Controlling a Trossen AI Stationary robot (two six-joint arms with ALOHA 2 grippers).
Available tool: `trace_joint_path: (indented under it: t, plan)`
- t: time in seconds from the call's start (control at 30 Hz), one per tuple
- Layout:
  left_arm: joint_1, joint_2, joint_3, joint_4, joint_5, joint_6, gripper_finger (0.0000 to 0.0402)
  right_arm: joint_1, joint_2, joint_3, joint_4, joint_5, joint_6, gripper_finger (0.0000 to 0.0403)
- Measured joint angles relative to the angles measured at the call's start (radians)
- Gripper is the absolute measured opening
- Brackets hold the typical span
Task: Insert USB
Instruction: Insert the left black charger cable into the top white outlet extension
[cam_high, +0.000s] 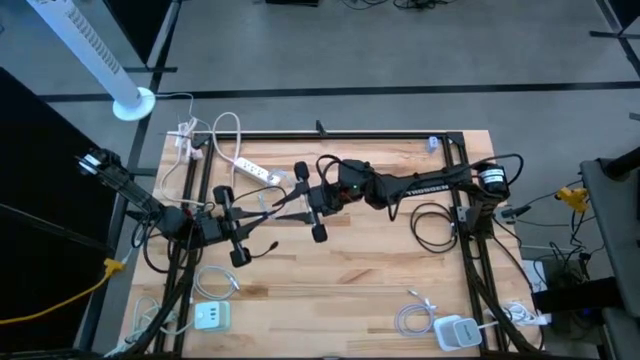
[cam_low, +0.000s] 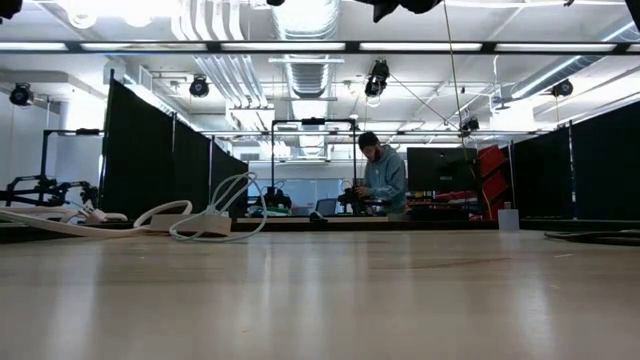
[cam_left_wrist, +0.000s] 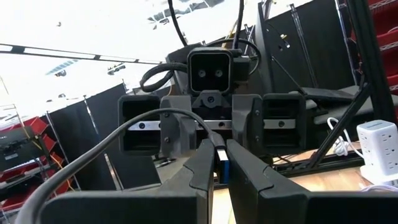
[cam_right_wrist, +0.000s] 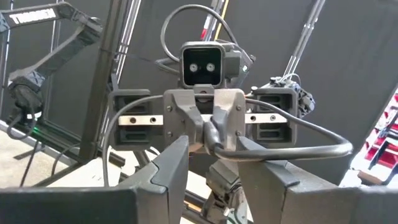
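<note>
Both grippers meet tip to tip above the middle of the table. My left gripper (cam_high: 268, 208) (cam_left_wrist: 219, 174) is shut on a USB plug (cam_left_wrist: 219, 163) whose blue inside shows between its fingertips. The plug's dark cable (cam_right_wrist: 311, 146) leaves toward my right gripper and loops back in the air. My right gripper (cam_high: 292, 200) (cam_right_wrist: 212, 155) faces the left one, with its fingers apart on either side of the plug's cable end. Neither gripper's fingers show in the low view. My left gripper pinches the USB plug (cam_left_wrist: 219, 155) between its two fingertips, coming level from the table's left side. The plug is lifted clear of the table, and its cable (cam_left_wrist: 124, 134) arcs slack away from it. My right gripper's fingers (cam_right_wrist: 177, 158) flank the plug's cable end (cam_right_wrist: 215, 138); whether they touch it I cannot tell.
A white power strip (cam_high: 258, 170) lies at the back left. White charger blocks sit near the front edge at left (cam_high: 211, 316) and right (cam_high: 457, 330). A black cable coil (cam_high: 432, 225) lies by the right arm. A person (cam_low: 382, 180) stands in the room behind.
</note>
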Motion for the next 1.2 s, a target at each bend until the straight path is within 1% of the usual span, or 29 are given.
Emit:
trace_joint_path:
  t: [0.1, 0.2, 0.37, 0.53, 0.63, 0.7, 0.77, 0.87, 1.03, 1.13, 1.2]
  plan:
    - [0.000, 0.000, 0.000, 0.000, 0.003, 0.000, 0.0017, 0.003, 0.000, 0.003, -0.003, 0.000, -0.026, 0.0117]
    - [0.000, 0.000, 0.000, -0.003, 0.001, -0.003, 0.0017, 0.002, 0.000, 0.003, -0.002, 0.004, -0.045, 0.0104]
    - [0.000, 0.000, 0.000, -0.008, 0.002, -0.008, 0.0017, 0.002, 0.005, 0.006, -0.002, 0.004, -0.059, 0.0064]
    - [0.002, 0.008, -0.002, -0.012, 0.001, -0.008, 0.0017, 0.001, 0.007, 0.006, -0.007, 0.003, -0.063, 0.0012]
    - [0.002, 0.025, -0.002, -0.020, -0.006, -0.008, 0.0017, 0.001, 0.006, 0.005, -0.011, -0.005, -0.062, 0.0009]
    - [0.001, 0.031, -0.002, -0.026, -0.030, -0.012, 0.0018, 0.001, 0.006, 0.005, -0.014, -0.003, -0.053, 0.0009]
    - [0.001, 0.034, -0.002, -0.041, -0.071, -0.026, 0.0031, 0.001, 0.006, 0.005, -0.019, 0.006, -0.055, 0.0009]
    - [0.004, 0.034, -0.003, -0.079, -0.125, -0.034, 0.0068, 0.001, -0.001, 0.005, -0.019, 0.006, -0.064, 0.0009]
    - [0.002, 0.024, -0.003, -0.090, -0.121, -0.027, 0.0124, 0.001, -0.009, 0.014, -0.042, 0.003, -0.070, 0.0009]
    - [0.002, 0.020, -0.003, -0.097, -0.121, -0.027, 0.0146, 0.001, -0.009, 0.015, -0.067, 0.009, -0.095, 0.0009]
    - [0.002, 0.020, -0.003, -0.131, -0.152, -0.030, 0.0155, -0.001, -0.015, 0.015, -0.073, 0.015, -0.104, 0.0009]
